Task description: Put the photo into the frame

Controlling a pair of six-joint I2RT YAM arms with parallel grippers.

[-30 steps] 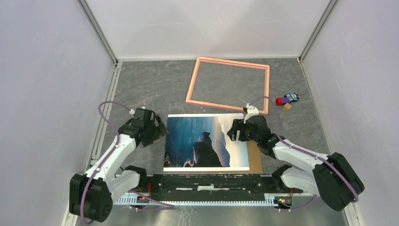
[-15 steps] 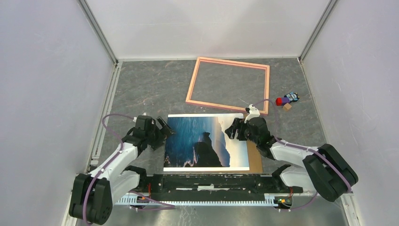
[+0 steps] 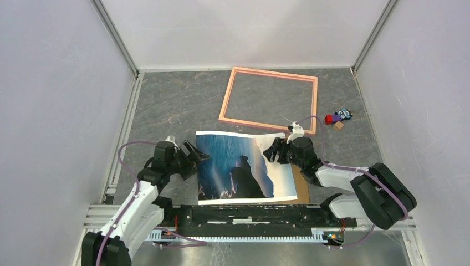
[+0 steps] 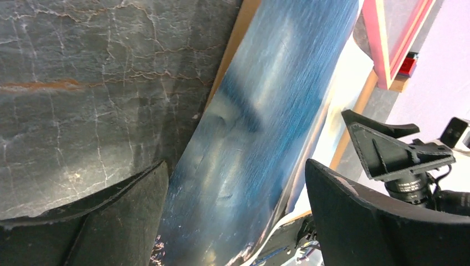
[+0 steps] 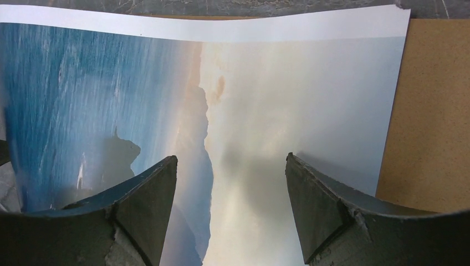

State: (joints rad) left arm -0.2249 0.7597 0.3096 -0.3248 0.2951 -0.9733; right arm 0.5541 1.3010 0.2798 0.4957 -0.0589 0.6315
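The plain brown backing board is almost wholly hidden under the large flexible seascape print with its white border, the photo. Only a strip shows at the near right, and the left wrist view catches a sliver along the photo's left side. The left gripper is spread wide with the photo's raised left edge between its fingers. Neither pad can be seen pressing on it. The right gripper is also parted (both fingers frame pale sky in its wrist view) and sits low over the photo's far right part. Whether it touches there cannot be told.

A second ago the photo lay flat and square. Now it is skewed, its left edge has buckled upward, and the left arm has moved in against it. The thin pink rectangular frame lies flat on the grey marbled table, far and right of centre, unmoved and just beyond the photo.

The small coloured toys at the right are a red block, a purple block, a tan cube and a dark blue item that is too small to read.
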